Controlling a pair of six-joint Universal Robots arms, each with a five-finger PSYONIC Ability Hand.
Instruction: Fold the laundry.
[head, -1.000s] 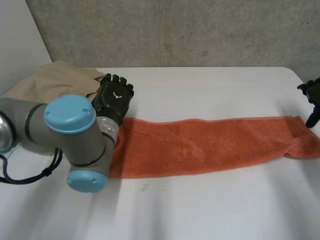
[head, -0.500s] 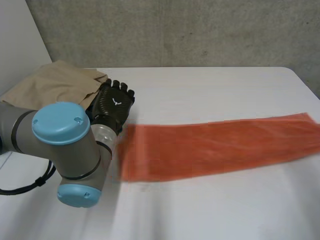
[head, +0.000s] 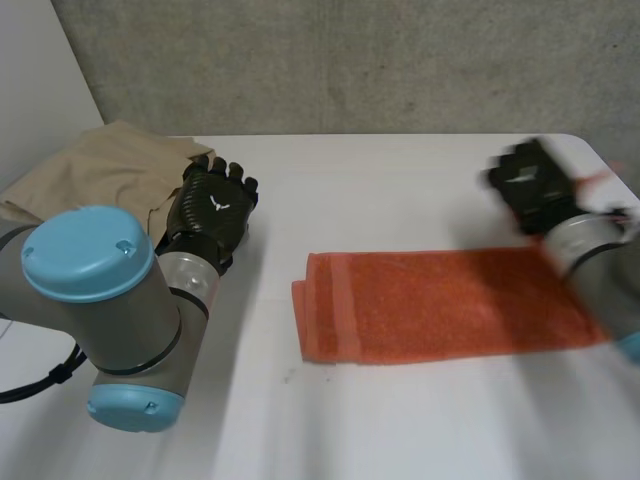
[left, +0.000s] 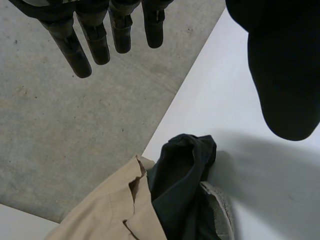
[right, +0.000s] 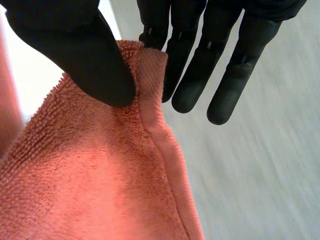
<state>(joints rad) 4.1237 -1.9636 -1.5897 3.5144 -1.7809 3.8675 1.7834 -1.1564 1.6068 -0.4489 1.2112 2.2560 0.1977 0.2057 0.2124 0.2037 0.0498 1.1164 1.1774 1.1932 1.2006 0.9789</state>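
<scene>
Right now the orange towel (head: 440, 305) lies across the centre and right of the white table (head: 400, 430), a long strip running sideways. Its left end, about mid-frame, is doubled over on itself in a short fold. Its right end runs up under the right arm at the right edge of the frame.

The right hand (head: 528, 185) is in the upper right of the head view, above that end of the towel. From its own wrist camera the grip is plain. The thumb (right: 85, 55) presses the hemmed edge of the towel against the nearest of the fingers (right: 192, 75), so the hand is pinched on the cloth at its corner. The other fingers stick out straight past the hem.

The left hand (head: 212, 208) is at the left of the frame, well apart from the towel and just beside a tan garment (head: 100, 165) heaped in the upper left corner of the table. In the left wrist view its fingers (left: 75, 47) are straight and spread away from the thumb (left: 285, 75), with nothing between them. Beyond the fingertips a dark garment (left: 177, 185) sits bunched against the tan one at the table's edge, and a bit of grey cloth touches it.

A concrete wall (head: 350, 60) stands behind the table.
</scene>
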